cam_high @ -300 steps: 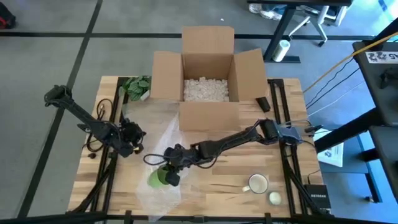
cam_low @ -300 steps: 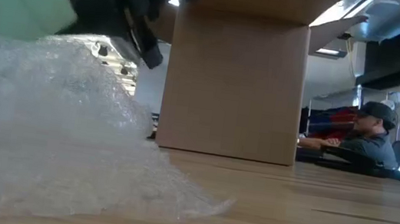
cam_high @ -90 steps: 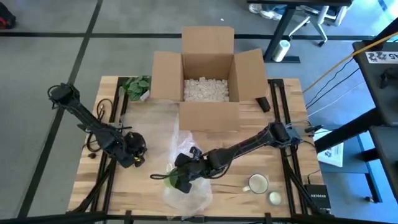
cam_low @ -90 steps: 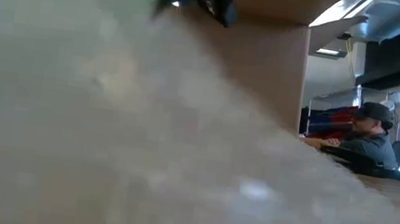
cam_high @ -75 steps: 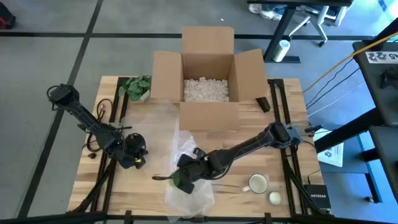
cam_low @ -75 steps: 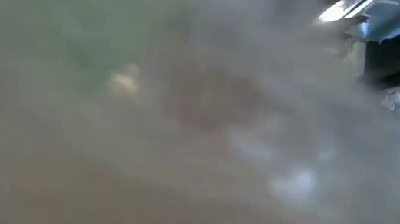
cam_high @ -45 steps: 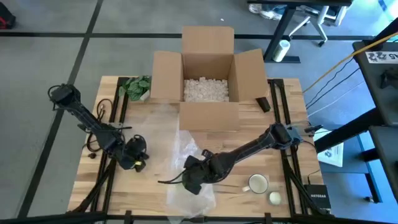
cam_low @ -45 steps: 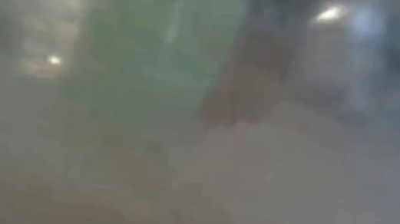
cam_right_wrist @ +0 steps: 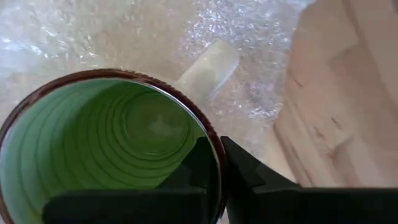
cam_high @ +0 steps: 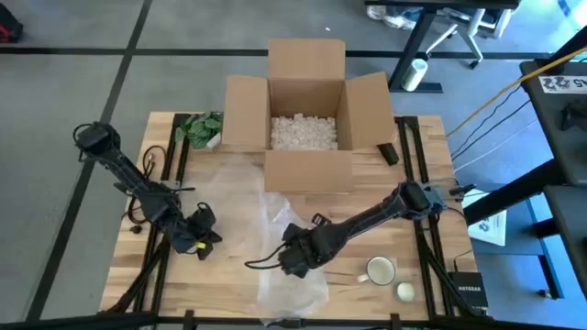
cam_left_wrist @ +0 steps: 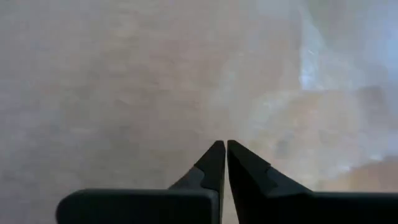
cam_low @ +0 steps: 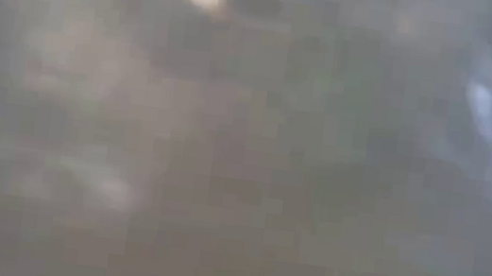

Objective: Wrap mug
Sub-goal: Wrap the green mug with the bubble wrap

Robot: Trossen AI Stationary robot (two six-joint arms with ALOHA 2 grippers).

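Since the earlier frames, the right gripper point(cam_high: 292, 259) had carried the green mug point(cam_right_wrist: 106, 149) rightward over the bubble wrap point(cam_high: 275, 220), and the wrap had come to cover the low camera, whose view showed only a grey blur.

At the left, the left gripper point(cam_high: 204, 238) sat low over the worktop beside the wrap's left edge. Its fingers point(cam_left_wrist: 214, 165) were together, tips almost meeting, with nothing between them and blurred wrap ahead.

Near the back-left corner lay a green leafy item point(cam_high: 202, 128); what it was could not be told.

At the middle back stood an open cardboard box point(cam_high: 307, 64), flaps spread, its bottom covered with white packing peanuts point(cam_high: 303, 133).

In front of the box the bubble wrap spread toward the front edge. The right gripper was over its front part. In the right wrist view its fingers point(cam_right_wrist: 249, 177) were clamped on the mug's rim, one inside and one outside. The mug was green inside with a brown rim, empty, its pale handle point(cam_right_wrist: 208, 65) pointing away over the wrap. From above the mug was hidden under the gripper.

To the right, near the front-right corner, stood a white mug point(cam_high: 380, 271), its contents unclear, and just beside it a small pale round item point(cam_high: 404, 292). A small black object point(cam_high: 388, 153) lay by the box's right flap.
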